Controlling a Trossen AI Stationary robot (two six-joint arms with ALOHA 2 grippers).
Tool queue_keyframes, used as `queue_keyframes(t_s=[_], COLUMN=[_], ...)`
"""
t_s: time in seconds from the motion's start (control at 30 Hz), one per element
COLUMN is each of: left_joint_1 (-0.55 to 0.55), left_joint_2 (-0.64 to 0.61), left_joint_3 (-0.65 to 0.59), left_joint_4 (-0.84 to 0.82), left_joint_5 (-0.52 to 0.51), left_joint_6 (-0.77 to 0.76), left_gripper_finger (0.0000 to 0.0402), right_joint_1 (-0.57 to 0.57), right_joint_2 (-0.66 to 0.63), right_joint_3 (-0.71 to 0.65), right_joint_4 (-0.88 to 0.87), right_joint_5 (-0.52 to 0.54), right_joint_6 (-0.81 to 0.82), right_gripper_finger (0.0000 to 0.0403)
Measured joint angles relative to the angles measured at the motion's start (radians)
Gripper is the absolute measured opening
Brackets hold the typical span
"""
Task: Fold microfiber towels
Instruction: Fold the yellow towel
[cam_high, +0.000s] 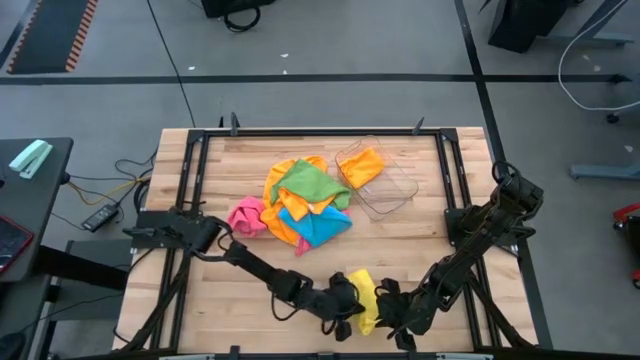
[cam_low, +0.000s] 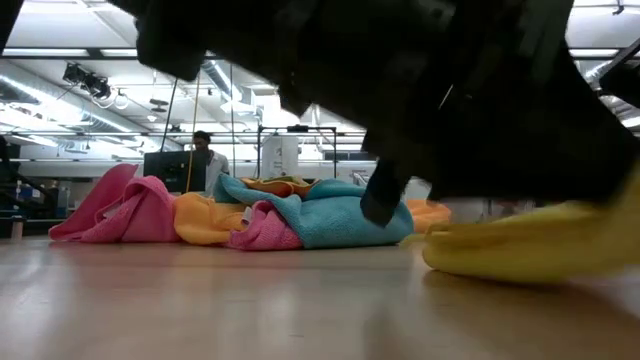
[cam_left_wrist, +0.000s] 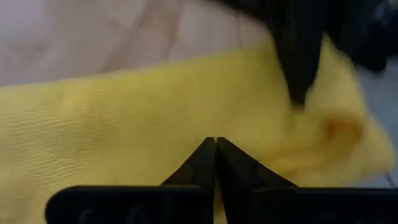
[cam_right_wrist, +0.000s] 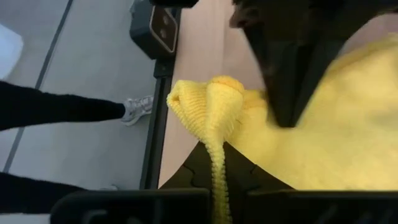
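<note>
Where the two arms meet at the near edge of the table, you see a yellow towel bunched into a narrow, upright strip between them. The left gripper stands at the towel's left side with its fingers pressed together tip to tip against the yellow cloth; you cannot tell whether any fabric is caught between them. The right gripper stands at the towel's right side, closed on a gathered fold of the yellow towel, which bulges out past the fingertips as a ribbed, rounded knot. The cloth has a fine, looped weave and a soft matte surface. In the low view it rises off the wood toward the right edge.

Farther back, near the table's middle, you see a loose pile of towels: green on top, orange beneath it, blue at the front, pink at the left. Just beside the pile on its right sits a clear plastic tray holding an orange towel.

In the right wrist view a person's dark-sleeved leg and light shoe show on the floor beyond the table edge.
</note>
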Motion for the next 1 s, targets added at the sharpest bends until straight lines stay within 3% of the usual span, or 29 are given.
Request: queue_keyframes(t_s=[0.3,0.47,0.77,1.0], left_joint_1=[0.005,0.006,-0.001,-0.017], left_joint_2=[-0.001,-0.001,-0.001,-0.017], left_joint_3=[0.002,0.002,0.002,0.002], left_joint_4=[-0.115,-0.121,-0.127,-0.13], left_joint_5=[0.037,0.035,0.034,0.034], left_joint_6=[0.007,0.035,0.03,0.004], left_gripper_finger=[0.001,0.0026,0.0007,0.0028], right_joint_1=[-0.015,-0.073,-0.186,-0.209], right_joint_2=[0.0,0.0,0.003,0.004], right_joint_3=[0.0,0.0,-0.001,-0.035], right_joint_4=[0.002,0.007,0.009,0.012], right_joint_5=[0.002,-0.045,-0.097,-0.122], right_joint_6=[-0.001,-0.12,-0.376,-0.398], right_gripper_finger=[0.0014,0.0014,0.0014,0.0015])
